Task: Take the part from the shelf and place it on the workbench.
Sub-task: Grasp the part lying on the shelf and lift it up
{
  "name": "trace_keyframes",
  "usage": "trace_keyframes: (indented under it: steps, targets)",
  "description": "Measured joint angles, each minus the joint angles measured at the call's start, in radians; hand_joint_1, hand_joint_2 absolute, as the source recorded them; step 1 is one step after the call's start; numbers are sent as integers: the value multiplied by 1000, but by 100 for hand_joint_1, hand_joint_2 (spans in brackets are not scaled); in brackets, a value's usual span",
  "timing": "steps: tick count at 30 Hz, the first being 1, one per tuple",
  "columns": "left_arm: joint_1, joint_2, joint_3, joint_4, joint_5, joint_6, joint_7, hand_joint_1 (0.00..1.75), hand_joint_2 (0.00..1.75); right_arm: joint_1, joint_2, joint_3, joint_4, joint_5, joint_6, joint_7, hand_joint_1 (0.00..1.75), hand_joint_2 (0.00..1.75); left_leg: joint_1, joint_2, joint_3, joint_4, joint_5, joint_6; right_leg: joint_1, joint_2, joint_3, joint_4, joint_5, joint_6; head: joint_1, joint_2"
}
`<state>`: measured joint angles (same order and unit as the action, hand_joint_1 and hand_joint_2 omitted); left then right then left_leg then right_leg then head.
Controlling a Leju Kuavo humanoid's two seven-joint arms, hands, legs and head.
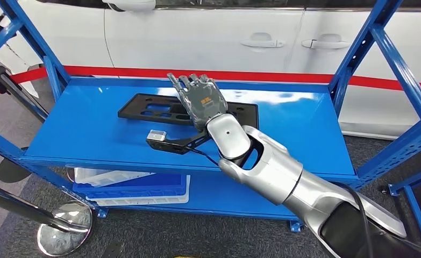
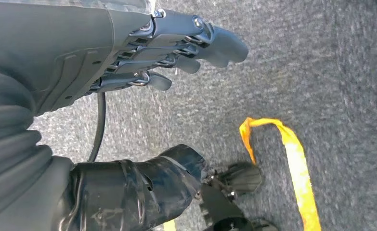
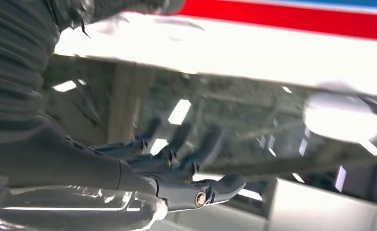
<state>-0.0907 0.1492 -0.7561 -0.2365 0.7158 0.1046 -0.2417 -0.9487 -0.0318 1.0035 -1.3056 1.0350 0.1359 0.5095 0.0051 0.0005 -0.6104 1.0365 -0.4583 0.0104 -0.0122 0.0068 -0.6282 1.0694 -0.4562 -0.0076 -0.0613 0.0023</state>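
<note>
White car (image 1: 208,37) behind everything, doors and handles facing the shelf, a red barrier belt strung in front of it. Blue shelf (image 1: 90,134) in front, top deck carrying the part; lower deck below the right hand holds a blue and white tray (image 1: 138,188). Grey carpet floor (image 2: 321,72) under the left hand, with a yellow strap (image 2: 297,159) lying on it. Right arm (image 1: 283,172) reaches in over the front edge of the top deck. Part (image 1: 154,110): a flat black plastic panel with cut-outs, lying on the top deck, mostly under and to the left of the right hand. Right hand (image 1: 201,99) held flat, back up, over the panel, fingers straight and apart, nothing gripped; contact with the panel cannot be told. Left hand (image 2: 176,48) hangs over the floor, fingers slightly bent and apart, holding nothing.
</note>
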Motion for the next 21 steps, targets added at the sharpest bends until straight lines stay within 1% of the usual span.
trace_keyframes:
  steps: [1, 2, 3, 4, 6, 7, 8, 9, 10, 11, 12, 13, 14, 15, 17, 18, 19, 20, 21]
  targets:
    - [0, 0, 0, 0, 2, 1, -1, 0, 0, 1, 0, 0, 2, -15, 12, 1, 0, 175, 2, 0, -2, -1, 0, -5, 0, -1, -1, -2, 2, -6, 0, 0]
    - [0, 0, 0, 0, 3, 4, -1, 0, 0, 0, 0, 0, 4, -36, 29, 1, 0, 175, 3, 0, -6, 6, -6, -9, -2, -1, 0, -5, 5, -12, 0, 0]
    - [0, 0, 0, 0, 4, 9, -1, 0, 0, -1, 1, 1, 6, -67, 55, 2, 0, 175, 4, 0, -16, 26, -21, -15, -4, -2, 1, -8, 7, -17, -2, 0]
    - [-1, 1, 0, 0, 4, 19, -1, 0, 0, -1, 2, 2, 10, -105, 88, 2, 0, 175, 6, 1, -35, 65, -44, -20, -6, -3, 1, -10, 9, -21, -3, 0]
    - [-1, 0, 0, 0, 2, 47, 1, 0, 0, 2, 6, 7, 32, -202, 154, 3, 0, 175, 8, 1, -94, 185, -97, -28, -6, -4, 0, -11, 10, -24, -5, 0]
    - [-1, 0, 0, 0, 1, 60, 5, 0, 0, 9, 7, 13, 48, -244, 174, 3, 0, 175, 8, 1, -121, 237, -112, -30, -5, -5, -1, -11, 10, -25, -5, 0]
    - [0, 0, 0, 0, -1, 70, 9, 0, 0, 18, 8, 20, 65, -275, 181, 2, 0, 175, 8, 1, -134, 260, -111, -31, -5, -5, -1, -10, 11, -25, -5, 0]
    - [1, 0, 0, 0, -4, 77, 15, 0, 0, 27, 8, 27, 81, -293, 179, 1, 0, 175, 8, 1, -128, 246, -92, -30, -4, -5, -1, -10, 11, -25, -5, 0]
    - [1, 1, 0, 0, -6, 82, 20, 0, 0, 35, 10, 33, 97, -304, 173, 0, 0, 175, 8, 1, -104, 196, -60, -27, -4, -5, 0, -10, 11, -25, -5, 0]
    - [0, 1, 0, 0, -8, 86, 26, 0, 0, 41, 12, 39, 115, -312, 164, -3, 0, 175, 8, 1, -71, 125, -28, -23, -4, -5, 0, -11, 11, -25, -5, 0]
    - [-1, 1, 0, 0, -9, 89, 32, 0, 0, 44, 14, 44, 134, -319, 155, -5, 0, 175, 5, 1, -38, 61, -6, -18, -3, -5, 0, -11, 11, -23, -5, 0]
    - [-2, 1, 0, 0, -9, 92, 37, 0, 0, 48, 16, 49, 151, -326, 147, -7, 0, 175, 3, 0, -16, 15, 7, -13, -2, -5, -1, -11, 12, -19, -4, 0]
    - [-3, 1, 0, 0, -10, 95, 41, 0, 0, 52, 17, 53, 166, -330, 140, -8, 0, 175, 0, -1, -6, -7, 8, -9, -1, -5, -1, -13, 13, -15, -4, 0]
    - [-3, 1, 0, 0, -10, 97, 44, 0, 0, 58, 18, 56, 179, -333, 136, -9, 0, 175, -3, -3, -5, -9, 8, -5, 0, -5, -1, -16, 15, -9, -4, 0]
    - [-1, 1, 0, 0, -10, 101, 48, 0, 0, 66, 19, 60, 202, -336, 132, -11, 0, 175, 0, -3, -3, -19, 16, 4, 0, -5, 1, -23, 17, 3, -3, 0]
    - [-1, 2, 0, 0, -10, 101, 50, 0, 0, 67, 19, 62, 210, -338, 131, -12, 0, 175, 3, -3, 0, -27, 21, 10, 1, -5, -3, -15, 9, 8, -2, 0]
    - [-2, 2, 0, 0, -10, 102, 53, 0, 0, 67, 19, 62, 219, -341, 131, -12, 0, 175, 5, -2, 3, -34, 26, 15, 1, -5, -14, 10, -9, 12, -1, 0]
    - [-2, 2, 0, 0, -9, 102, 57, 0, 0, 68, 19, 63, 227, -345, 133, -11, 0, 175, 7, -2, 4, -38, 29, 18, 1, -5, -35, 57, -38, 13, -1, 0]
    - [-3, 1, 0, 0, -9, 102, 62, 0, 0, 70, 19, 65, 237, -350, 137, -11, 0, 175, 5, -2, 4, -39, 30, 21, 2, -5, -63, 121, -70, 14, 0, 0]
